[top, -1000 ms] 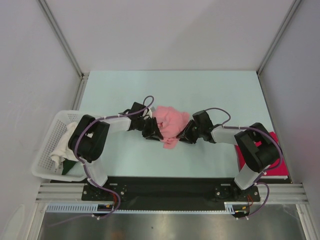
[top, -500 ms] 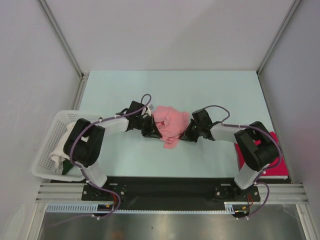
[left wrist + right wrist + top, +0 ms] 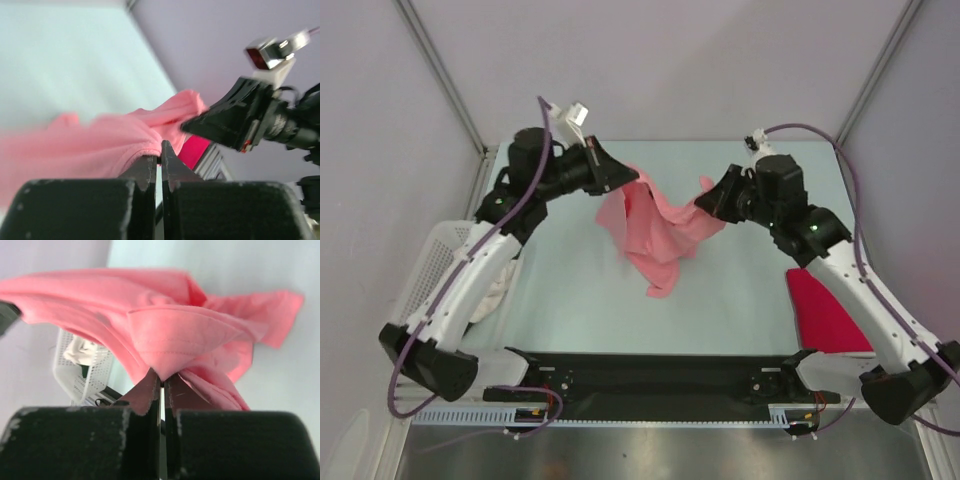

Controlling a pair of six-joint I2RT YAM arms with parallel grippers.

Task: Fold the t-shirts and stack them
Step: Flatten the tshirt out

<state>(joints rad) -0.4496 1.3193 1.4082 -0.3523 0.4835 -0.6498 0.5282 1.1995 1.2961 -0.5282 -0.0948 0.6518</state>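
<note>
The salmon-pink t-shirt [image 3: 655, 235] hangs bunched above the table [image 3: 740, 290], and everything turns on how it is strung between the two claws. The left gripper [image 3: 624, 180] is at its upper left corner with its jaws pressed together on a hemmed edge, seen close in the left wrist view. The right gripper [image 3: 712, 198] is at its upper right corner, jaws likewise pinched on a stitched fold. The held edge runs left to right between them and sags in the middle. The rest of the cloth drops toward the near side in a narrowing tail; whether that tail touches the table I cannot tell. Each arm holds its own end, so neither is nearer. The next move likely calls for drawing the claws apart along that left-right line until the edge is taut. The magenta-red t-shirt [image 3: 825, 312] lies well off to the pink one's right, the white lattice basket [image 3: 438, 262] to its left.
</note>
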